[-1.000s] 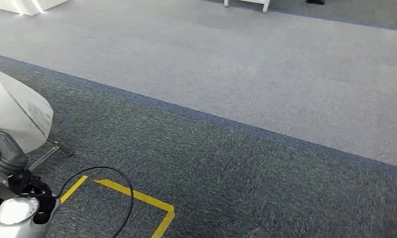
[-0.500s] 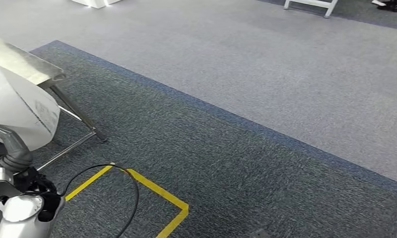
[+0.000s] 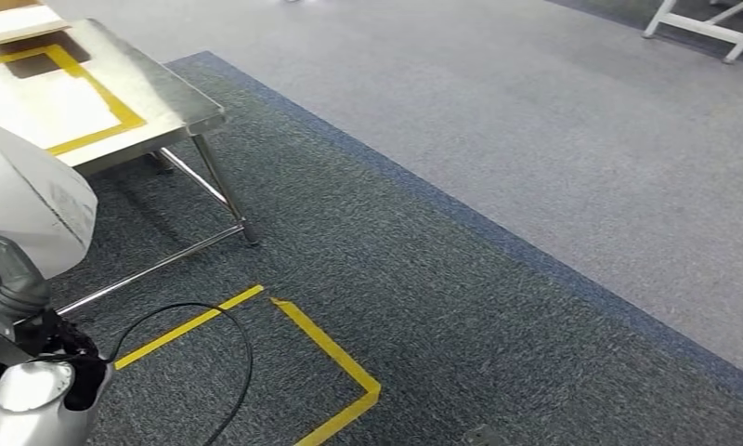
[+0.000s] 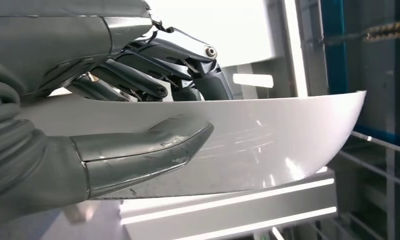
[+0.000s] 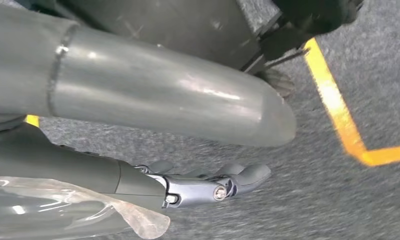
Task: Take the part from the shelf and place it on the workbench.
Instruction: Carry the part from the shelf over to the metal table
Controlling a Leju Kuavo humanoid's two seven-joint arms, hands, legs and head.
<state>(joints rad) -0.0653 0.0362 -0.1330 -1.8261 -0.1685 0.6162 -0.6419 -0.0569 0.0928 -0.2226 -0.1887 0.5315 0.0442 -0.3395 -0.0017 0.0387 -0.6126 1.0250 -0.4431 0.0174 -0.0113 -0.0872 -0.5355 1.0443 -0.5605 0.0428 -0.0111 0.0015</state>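
The part [image 4: 268,145] is a smooth, glossy white curved panel with a thin edge tapering to a rounded tip; light reflections are seen across its surface. It is gripped by the left hand [image 4: 138,120], the thick grey thumb [image 4: 148,150] being pressed on 1 face and the darker fingers [image 4: 153,65] wrapped over the opposite side. In the head view the part [image 3: 24,209] is carried at the lower left, above the dark carpet, apart from the steel worktop [image 3: 154,102], which is marked with yellow tape and stands at the upper left. The right hand [image 5: 208,187] is seen above the carpet with nothing in it, its fingers extended. Yellow floor tape [image 3: 331,348] is noted on the carpet, and a black cable [image 3: 210,321] hangs in front of it.
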